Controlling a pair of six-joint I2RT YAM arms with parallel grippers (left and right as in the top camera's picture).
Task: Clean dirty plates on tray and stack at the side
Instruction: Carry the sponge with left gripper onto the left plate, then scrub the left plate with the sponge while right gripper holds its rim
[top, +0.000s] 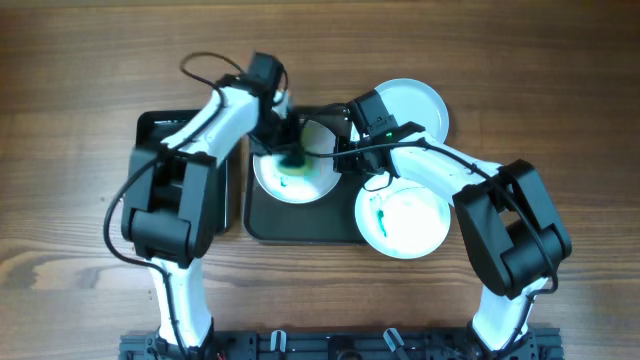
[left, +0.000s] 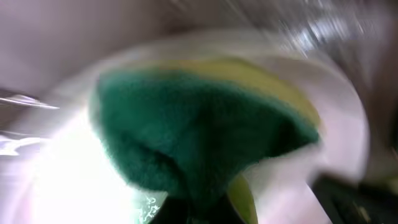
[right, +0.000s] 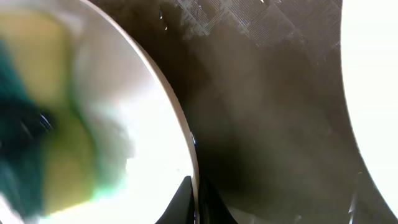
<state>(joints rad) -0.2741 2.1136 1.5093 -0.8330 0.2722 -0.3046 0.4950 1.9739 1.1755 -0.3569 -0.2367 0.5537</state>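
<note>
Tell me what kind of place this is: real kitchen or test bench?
Likely a robot test bench, not a kitchen: two arms mounted at the edge of a wooden table, with a staged setup of a dark tray, a smeared plate and a green sponge.

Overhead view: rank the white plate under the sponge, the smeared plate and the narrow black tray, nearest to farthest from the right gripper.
1. White plate, centre, rim at the right gripper.
2. Smeared plate, just to its right.
3. Narrow black tray, far left, under the left arm.
</note>
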